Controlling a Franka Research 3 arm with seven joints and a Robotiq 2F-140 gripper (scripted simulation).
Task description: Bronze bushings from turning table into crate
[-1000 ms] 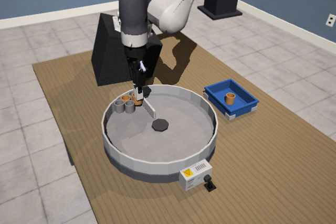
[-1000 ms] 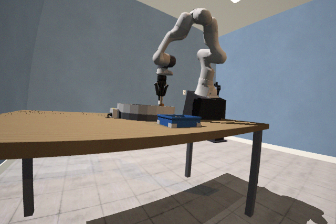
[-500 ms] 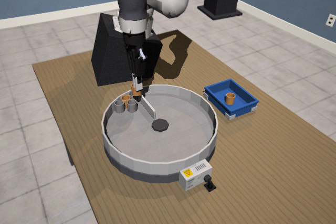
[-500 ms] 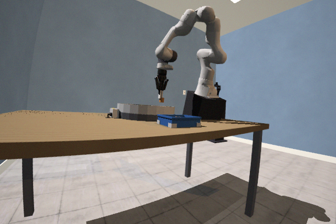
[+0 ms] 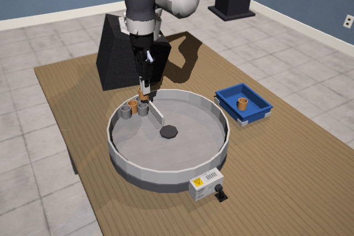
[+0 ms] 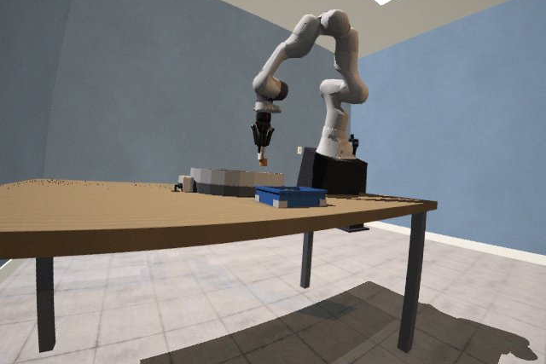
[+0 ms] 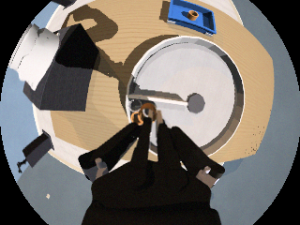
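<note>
1. In the top view, far left inside the turning table (image 5: 171, 173), a steel bushing (image 5: 125, 111) stands by the rim, a bronze bushing (image 5: 132, 105) just behind it and a second steel bushing (image 5: 142, 109) just to the right; the three sit close together
2. Only this view separates those three; in the wrist view they are mostly hidden behind the fingers, and the exterior view shows only the outer wall (image 6: 229, 176)
3. A pale divider bar (image 5: 156, 113) runs from beside the cluster toward the dark hub (image 5: 168, 131) at the middle
4. The gripper (image 5: 144, 92) points straight down, its fingers nearly together and clamped on another bronze bushing (image 5: 141, 94)
5. The exterior view shows what the top view cannot: that held bushing (image 6: 263, 161) hangs clear above the wall, touching nothing but the fingers
6. The wrist view shows it (image 7: 145, 112) between the dark fingers, over the table's edge
7. Right of the turning table, well apart, the blue crate (image 5: 223, 98) holds one upright bronze bushing (image 5: 242, 103)
8. A grey control box (image 5: 204, 184) sits against the turning table's near rim
</note>
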